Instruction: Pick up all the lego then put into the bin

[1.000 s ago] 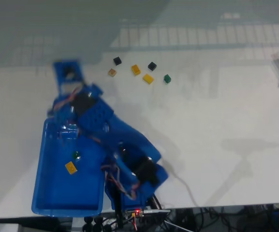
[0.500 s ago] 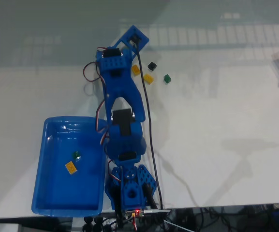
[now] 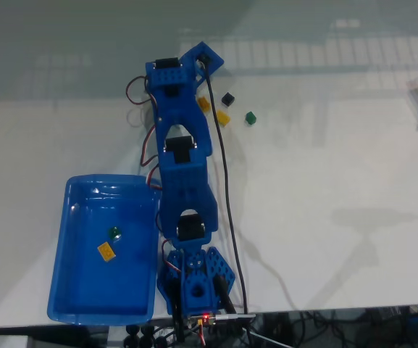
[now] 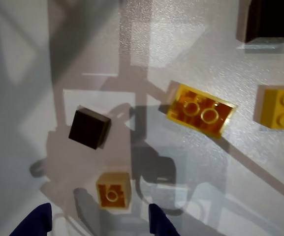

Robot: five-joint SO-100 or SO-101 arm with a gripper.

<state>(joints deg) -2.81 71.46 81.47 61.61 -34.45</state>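
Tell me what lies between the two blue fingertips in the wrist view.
In the wrist view, the small tan brick lies just ahead of the gap in the gripper, on bare white table.

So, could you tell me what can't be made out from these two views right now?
- Gripper: in the wrist view the bottom edge cuts it off, leaving two blue fingertips; the arm covers it in the fixed view.
- Tan brick and small black brick: the arm hides them in the fixed view.
- Dark brick: cropped by the wrist view's top corner.
- Bricks in the bin, green and yellow: too small for studs to show.
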